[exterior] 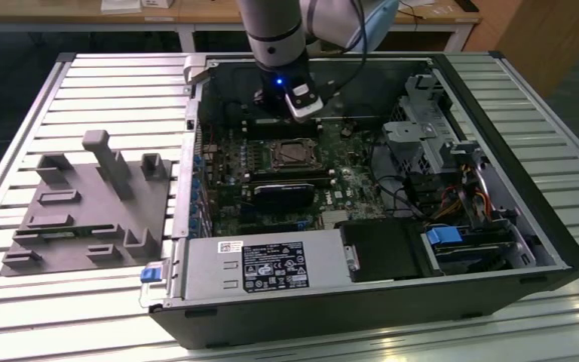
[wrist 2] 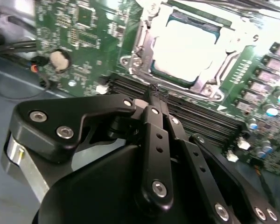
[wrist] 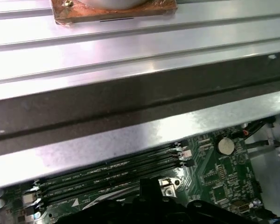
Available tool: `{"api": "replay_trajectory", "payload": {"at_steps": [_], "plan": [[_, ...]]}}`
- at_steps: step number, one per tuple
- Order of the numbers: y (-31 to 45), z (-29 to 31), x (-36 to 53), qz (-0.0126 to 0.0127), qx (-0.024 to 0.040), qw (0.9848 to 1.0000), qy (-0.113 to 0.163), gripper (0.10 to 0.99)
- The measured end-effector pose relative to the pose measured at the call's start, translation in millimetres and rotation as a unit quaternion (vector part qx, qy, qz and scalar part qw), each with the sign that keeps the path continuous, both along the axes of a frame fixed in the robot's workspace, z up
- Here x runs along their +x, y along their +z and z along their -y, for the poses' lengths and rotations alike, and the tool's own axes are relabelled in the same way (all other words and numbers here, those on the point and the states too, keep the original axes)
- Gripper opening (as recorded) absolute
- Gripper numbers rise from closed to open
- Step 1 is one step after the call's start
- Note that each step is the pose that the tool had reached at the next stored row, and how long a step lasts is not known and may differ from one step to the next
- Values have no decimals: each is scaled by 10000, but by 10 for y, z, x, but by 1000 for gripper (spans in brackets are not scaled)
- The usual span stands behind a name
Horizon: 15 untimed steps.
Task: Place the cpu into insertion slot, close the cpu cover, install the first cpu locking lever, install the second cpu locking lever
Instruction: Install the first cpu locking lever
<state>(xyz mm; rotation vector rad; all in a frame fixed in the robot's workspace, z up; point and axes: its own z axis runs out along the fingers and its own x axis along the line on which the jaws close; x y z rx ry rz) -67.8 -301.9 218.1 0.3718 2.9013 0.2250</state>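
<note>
Cpu [wrist 2: 189, 46] is seen seated in the insertion slot [exterior: 274, 154], its bright metal top facing up in the second wrist view. In that view the cpu cover [wrist 2: 201, 86] lies flat around the chip as a silver frame. In the exterior view the slot is found just above the middle of the frame, on the green motherboard [exterior: 350, 188] inside the open computer case [exterior: 531, 226].

1 arm is lowered into the case from the upper centre of the exterior view. Its gripper [wrist 2: 157, 95] is positioned over the black memory slots [wrist 2: 191, 109], just beside the socket and apart from the cover. The jaws are pressed together at their tips, and nothing is held between them.

A round coin cell [wrist: 225, 146] is visible on the board in both wrist views. The case rests on a slatted metal surface [exterior: 118, 83]. A grey moulded fixture [exterior: 88, 204] is placed on the surface toward the exterior view's left, well apart from the gripper. A power supply [exterior: 259, 268] occupies the lower centre of the case.
</note>
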Motion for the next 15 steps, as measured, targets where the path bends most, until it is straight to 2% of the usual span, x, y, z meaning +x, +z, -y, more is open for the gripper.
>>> {"api": "replay_trajectory", "payload": {"at_steps": [3,4,8,9,13,15], "plan": [[-1,0,28,-201,-35,9998,-1,102],[-1,0,33,-252,-55,9997,0,102],[-1,1,33,-253,-78,9996,-1,102],[-1,0,33,-254,-100,9996,-3,102],[3,0,34,-253,-294,9992,-7,102],[19,0,34,-254,-351,9991,-9,102]]}}
